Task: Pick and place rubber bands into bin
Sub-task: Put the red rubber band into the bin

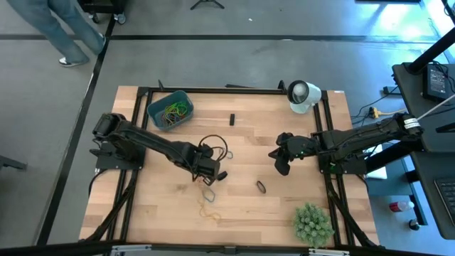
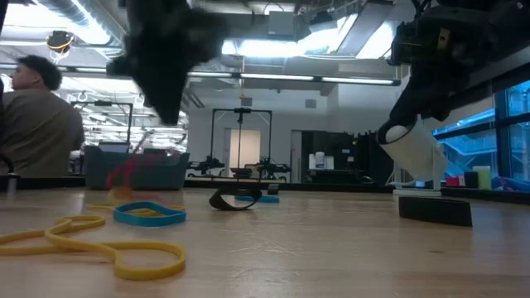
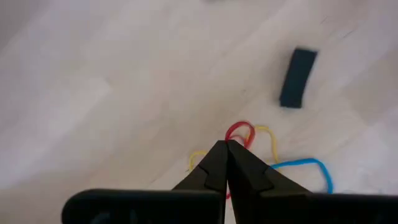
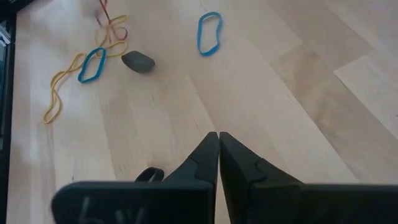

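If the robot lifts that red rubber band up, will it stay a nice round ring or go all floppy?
Probably floppy. The red rubber band already lies bent and squashed at the tip of the shut left gripper, so it would likely dangle as a loop. It looks thin, so it is probably very light. It might slip out, since little of it seems pinched.

My left gripper (image 1: 210, 173) stood mid-table over loose rubber bands (image 1: 208, 201), the plastic bin (image 1: 170, 109) behind it, my right gripper (image 1: 281, 158) opposite, the spiky plant ball (image 1: 313, 222) at the near right corner.
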{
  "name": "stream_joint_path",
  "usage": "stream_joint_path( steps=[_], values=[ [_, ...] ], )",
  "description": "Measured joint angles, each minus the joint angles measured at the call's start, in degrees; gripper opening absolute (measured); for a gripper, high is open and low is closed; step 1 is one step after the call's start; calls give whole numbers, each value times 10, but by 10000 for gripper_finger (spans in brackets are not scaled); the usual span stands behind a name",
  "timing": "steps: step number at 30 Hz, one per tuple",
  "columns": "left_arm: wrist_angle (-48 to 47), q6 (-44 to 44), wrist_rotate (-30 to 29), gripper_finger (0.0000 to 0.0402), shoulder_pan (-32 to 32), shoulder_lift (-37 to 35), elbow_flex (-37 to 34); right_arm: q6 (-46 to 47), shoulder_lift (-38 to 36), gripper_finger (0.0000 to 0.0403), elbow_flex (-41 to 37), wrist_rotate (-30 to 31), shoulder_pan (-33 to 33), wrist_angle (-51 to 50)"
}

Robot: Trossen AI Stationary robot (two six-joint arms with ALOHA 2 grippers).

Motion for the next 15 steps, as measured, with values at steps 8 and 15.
stream_joint_path(
  steps=[8, 15],
  values=[
    [-88, 0, -11, 2, 1, -27, 85, -16, 0, 19, 0, 1, 0, 0],
    [-146, 0, -5, 2, 9, -27, 111, -17, 0, 19, 0, 1, 0, 0]
  ],
)
